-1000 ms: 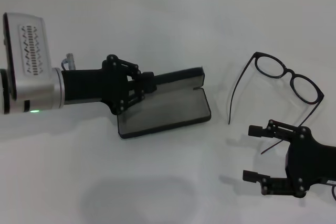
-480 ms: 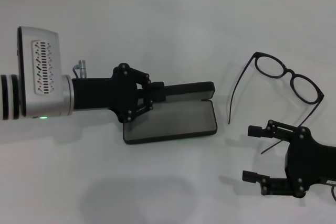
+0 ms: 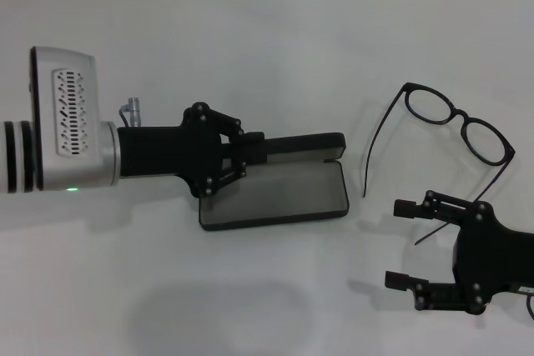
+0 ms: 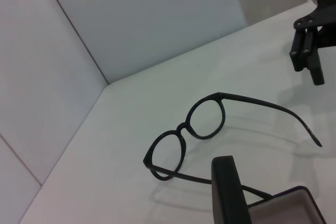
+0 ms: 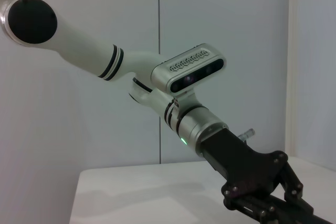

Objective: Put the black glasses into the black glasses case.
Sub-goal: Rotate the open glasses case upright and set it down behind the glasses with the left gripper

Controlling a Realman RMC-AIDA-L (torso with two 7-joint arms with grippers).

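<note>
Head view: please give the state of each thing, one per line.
Case: open on the table, lid raised, nothing inside.
Glasses: unfolded on the table, outside the case, not held.
Left hand: shut on the case lid.
Right hand: open, holding nothing, near the glasses.

Glasses: thin black-framed eyeglasses (image 3: pixel 457 122) with clear lenses and black temple arms.
Case: matte black hard glasses case (image 3: pixel 279 181), grey lining inside.
Left gripper: black linkage gripper (image 3: pixel 250 149) on a silver wrist housing (image 3: pixel 67 131) patterned with rows of dark vent slots; a green light glows on it.
Right gripper: black gripper (image 3: pixel 400 243).
Tabletop: plain white tabletop (image 3: pixel 267 39).
Left arm: white with black rings.
</note>
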